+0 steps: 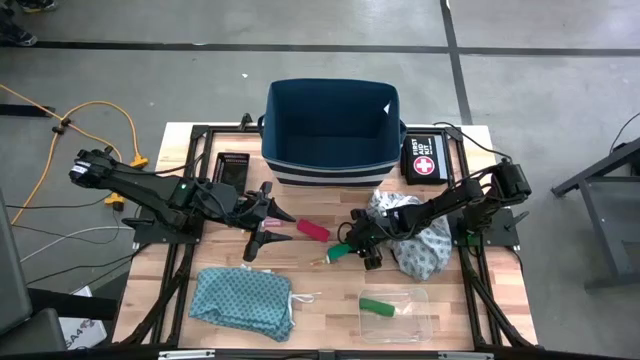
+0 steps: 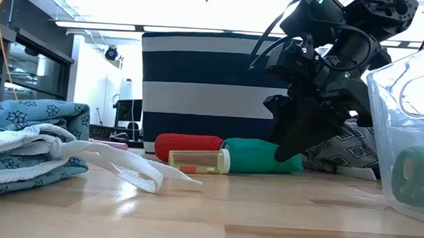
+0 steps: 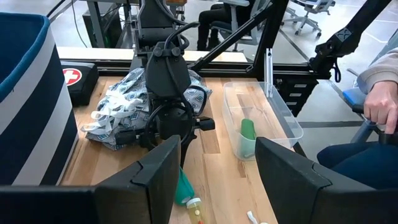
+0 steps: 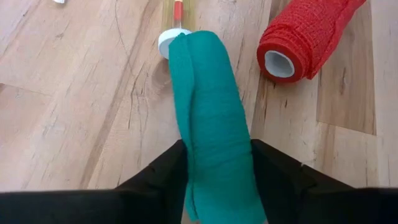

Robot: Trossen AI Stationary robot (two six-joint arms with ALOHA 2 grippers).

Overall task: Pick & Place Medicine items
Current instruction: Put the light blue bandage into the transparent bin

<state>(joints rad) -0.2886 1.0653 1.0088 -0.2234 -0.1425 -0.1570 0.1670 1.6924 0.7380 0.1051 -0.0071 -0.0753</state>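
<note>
A green tube (image 4: pixel 210 112) lies on the table with my right gripper (image 1: pixel 352 246) shut on its near end. Beyond its far end lie a tiny orange vial with a white cap (image 2: pixel 199 160) and a red-pink tube (image 1: pixel 312 230), both on their sides. A second green tube (image 1: pixel 378 307) lies inside a clear tray (image 1: pixel 412 318). My left gripper (image 1: pixel 270 232) hovers open to the left of the red-pink tube and touches nothing; its spread fingers frame the left wrist view (image 3: pixel 217 180). No thin clear sticks show. My right gripper pinches the green tube by one end (image 4: pixel 217 168) between its two fingers (image 4: pixel 158 180), which lie along the tube. The fingers come slanting down from the table's right side. In the low view the tube (image 2: pixel 257 155) still rests on the table.
A navy-and-white striped bin (image 1: pixel 332 130) stands at the far edge with a black first aid pouch (image 1: pixel 425 162) to its right. A grey patterned cloth (image 1: pixel 420 240) lies under the right arm, a teal cloth (image 1: pixel 240 300) near left. A person's hand (image 3: pixel 379 106) shows beyond the table.
</note>
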